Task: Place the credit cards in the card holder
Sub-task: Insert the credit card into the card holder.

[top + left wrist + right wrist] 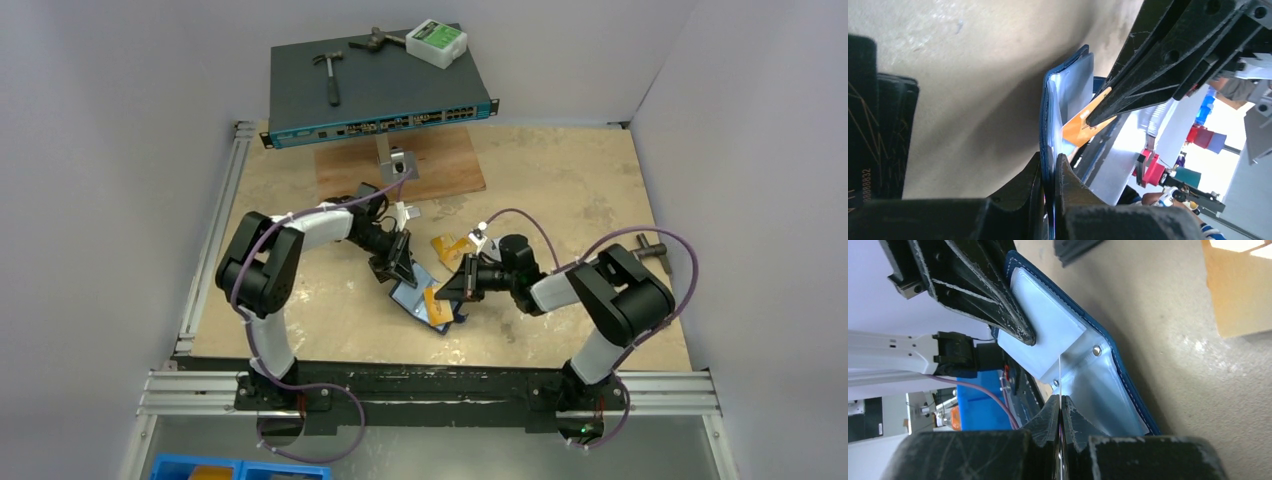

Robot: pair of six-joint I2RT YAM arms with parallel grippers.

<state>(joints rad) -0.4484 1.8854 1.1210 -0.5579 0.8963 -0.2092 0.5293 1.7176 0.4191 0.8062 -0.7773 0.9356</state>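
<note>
Navy card holder [415, 300] sits open mid-table, towards the near edge, with the left gripper [1049, 167] clamped on one flap's edge. The right gripper [1060, 402] pinches an orange card [1079, 129] against the pale-blue inside. More orange-gold cards [448, 243] lie just beyond.

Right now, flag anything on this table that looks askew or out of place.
A dark-handled hammer lies on the flat dark network switch, which sits skewed at the far side. The navy-blue folding card holder stands open on edge, pinched by the left gripper, while the right gripper holds a thin orange card at it.
</note>
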